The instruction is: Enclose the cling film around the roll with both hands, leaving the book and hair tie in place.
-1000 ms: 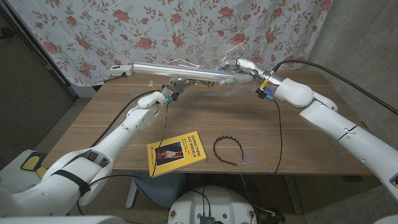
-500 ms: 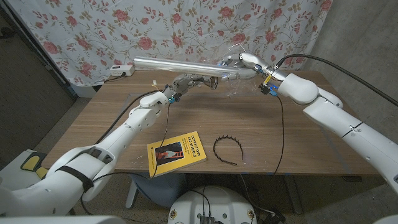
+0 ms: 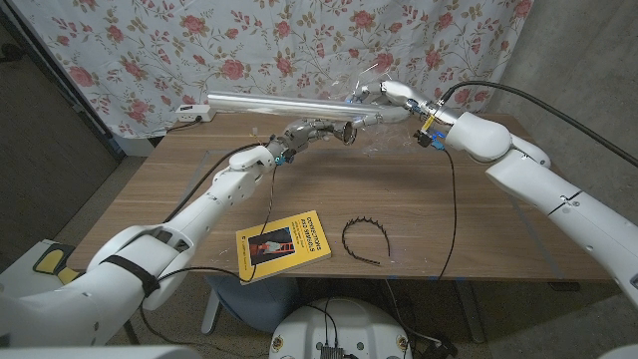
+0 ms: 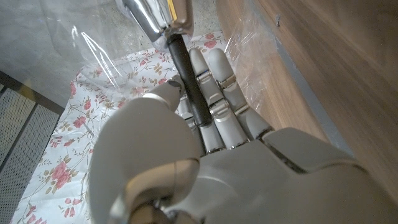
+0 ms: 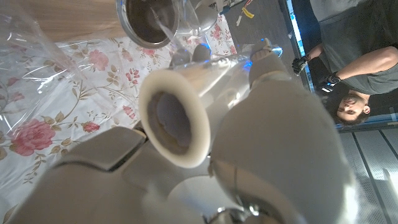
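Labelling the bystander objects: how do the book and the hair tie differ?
The book is a flat, solid yellow rectangle with a printed cover; the hair tie is a thin black open arc with small teeth. The book lies at the table's near edge, one corner reaching it; the hair tie sits to its right, further in. Both lie on the table, apart and untouched.

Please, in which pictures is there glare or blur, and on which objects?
Head view: bright glare along the shiny roll; book sharp. Left wrist view: left hand close and soft, highlights on cling film. Right wrist view: right hand blurred.
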`<state>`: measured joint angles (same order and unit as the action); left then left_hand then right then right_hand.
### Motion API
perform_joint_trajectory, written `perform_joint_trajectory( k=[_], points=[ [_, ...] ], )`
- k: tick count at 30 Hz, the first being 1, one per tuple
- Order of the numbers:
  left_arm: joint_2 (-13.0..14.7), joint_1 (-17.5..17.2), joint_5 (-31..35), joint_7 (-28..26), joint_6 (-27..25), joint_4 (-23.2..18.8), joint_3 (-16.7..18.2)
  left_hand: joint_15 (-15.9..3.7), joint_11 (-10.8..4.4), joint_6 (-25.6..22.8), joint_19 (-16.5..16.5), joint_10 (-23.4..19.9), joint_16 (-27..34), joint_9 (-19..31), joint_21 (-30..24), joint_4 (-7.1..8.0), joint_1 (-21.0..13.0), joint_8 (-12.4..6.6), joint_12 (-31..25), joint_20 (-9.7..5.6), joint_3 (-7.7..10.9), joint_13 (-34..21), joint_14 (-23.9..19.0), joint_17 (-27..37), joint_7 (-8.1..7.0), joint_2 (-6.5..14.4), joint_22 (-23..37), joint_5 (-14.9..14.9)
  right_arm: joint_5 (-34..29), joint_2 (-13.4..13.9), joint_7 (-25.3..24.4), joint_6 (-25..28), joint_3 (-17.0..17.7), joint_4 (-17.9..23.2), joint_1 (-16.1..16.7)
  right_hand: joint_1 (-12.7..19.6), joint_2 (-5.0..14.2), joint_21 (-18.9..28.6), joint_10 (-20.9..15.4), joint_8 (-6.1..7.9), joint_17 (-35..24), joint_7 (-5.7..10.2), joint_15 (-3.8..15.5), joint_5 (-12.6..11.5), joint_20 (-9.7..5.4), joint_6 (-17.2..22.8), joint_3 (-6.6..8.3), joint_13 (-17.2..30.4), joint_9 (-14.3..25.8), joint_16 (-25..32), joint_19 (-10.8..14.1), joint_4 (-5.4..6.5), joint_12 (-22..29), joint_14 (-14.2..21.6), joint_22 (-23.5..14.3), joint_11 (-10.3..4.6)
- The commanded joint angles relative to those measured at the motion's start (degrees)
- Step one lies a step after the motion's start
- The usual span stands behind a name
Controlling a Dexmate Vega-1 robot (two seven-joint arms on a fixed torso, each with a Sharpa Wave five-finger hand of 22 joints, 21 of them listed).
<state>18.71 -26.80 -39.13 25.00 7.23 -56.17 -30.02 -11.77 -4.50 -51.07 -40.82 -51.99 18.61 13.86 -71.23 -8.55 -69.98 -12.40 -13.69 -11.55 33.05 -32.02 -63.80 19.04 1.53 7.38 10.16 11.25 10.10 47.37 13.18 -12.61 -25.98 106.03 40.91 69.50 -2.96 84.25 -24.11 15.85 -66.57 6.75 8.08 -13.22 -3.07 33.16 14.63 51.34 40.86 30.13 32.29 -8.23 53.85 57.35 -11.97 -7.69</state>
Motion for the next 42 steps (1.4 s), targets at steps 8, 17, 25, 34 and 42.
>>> perform_joint_trajectory(
  k=[8, 17, 25, 34, 42],
  points=[
    [-2.5, 1.5, 0.5, -0.9, 0.2, 3.0, 0.0, -1.13, 0.28, -0.2, -0.2, -0.3, -0.1, 0.1, -0.4, -0.33, -0.7, 0.10, 0.1, -0.29, 0.55, -0.1, -1.4, 0.1, 0.09, 0.0, 0.2, 0.4, 4.0, 2.2, 5.6, 3.0, -1.5, 0.9, 0.4, 11.3, 11.96, 0.8, 0.0, -0.28, -0.1, -0.13, 4.71, 0.1, -8.89, 0.6, 0.55, -0.1, 0.0, -0.1, -0.5, 0.05, 0.4, 0.7, 0.3, -0.27],
    [-1.7, 0.1, -0.1, -2.8, -0.6, 0.5, 1.0, -1.15, 0.31, -0.1, -0.2, -0.3, -0.1, 0.1, -0.5, -0.33, -0.7, 0.17, 0.1, -0.29, 0.55, -0.1, -1.4, 0.2, -0.05, 0.0, 0.2, 0.4, 4.9, 4.3, 7.3, 5.6, -1.3, 1.0, 0.6, 11.4, 11.97, 1.0, 0.0, -0.39, 0.0, -0.14, 4.68, 0.1, -8.88, 0.6, 0.59, -0.2, 0.0, -0.1, -0.6, 0.05, 0.4, 0.8, 0.6, -0.19],
    [-1.1, -1.0, -0.4, -4.0, -0.7, -1.1, 1.4, -1.12, 0.33, -0.3, -0.2, -0.3, -0.1, 0.1, -0.5, -0.30, -0.7, 0.11, 0.1, -0.27, 0.55, -0.2, -1.4, 0.2, -0.04, 0.0, 0.2, 0.4, 6.6, 5.0, 9.2, 6.2, -1.4, 0.4, 0.4, 11.4, 11.97, 1.2, -0.1, -0.46, 0.2, -0.19, 4.67, 0.1, -8.90, 0.8, 0.64, -0.2, -0.1, -0.2, -0.6, 0.00, 0.5, 0.8, 0.8, -0.18],
    [-0.7, -1.0, -0.5, -4.0, -0.5, -1.4, 1.6, -1.11, 0.39, -0.4, -0.2, -0.3, 0.0, 0.1, -0.6, -0.26, -0.7, 0.07, 0.2, -0.27, 0.53, -0.1, -1.6, 0.2, -0.07, 0.0, 0.2, 0.4, 14.5, 3.9, 13.9, 5.0, -0.7, -3.1, 0.1, 11.5, 11.83, 1.4, -0.2, -0.48, 0.2, -0.27, 4.70, 0.1, -8.84, 0.9, 0.61, -0.1, 0.0, -0.1, -0.5, -0.08, 0.6, 0.9, 0.9, -0.11],
    [-0.6, -1.1, -0.5, -3.7, -0.4, -1.9, 1.4, -1.10, 0.37, -0.3, -0.2, -0.3, -0.1, 0.1, -0.7, -0.25, -0.7, 0.10, 0.2, -0.27, 0.54, -0.2, -1.6, 0.2, 0.01, 0.0, 0.2, 0.4, 25.5, 0.7, 24.6, 5.0, -1.2, -10.7, -3.3, 11.5, 11.78, 1.5, -0.4, -0.49, 0.2, -0.21, 4.66, 0.0, -8.77, 1.0, 0.66, 0.0, 0.1, -0.2, -0.6, -0.11, 0.8, 0.9, 1.1, -0.03]
  ],
)
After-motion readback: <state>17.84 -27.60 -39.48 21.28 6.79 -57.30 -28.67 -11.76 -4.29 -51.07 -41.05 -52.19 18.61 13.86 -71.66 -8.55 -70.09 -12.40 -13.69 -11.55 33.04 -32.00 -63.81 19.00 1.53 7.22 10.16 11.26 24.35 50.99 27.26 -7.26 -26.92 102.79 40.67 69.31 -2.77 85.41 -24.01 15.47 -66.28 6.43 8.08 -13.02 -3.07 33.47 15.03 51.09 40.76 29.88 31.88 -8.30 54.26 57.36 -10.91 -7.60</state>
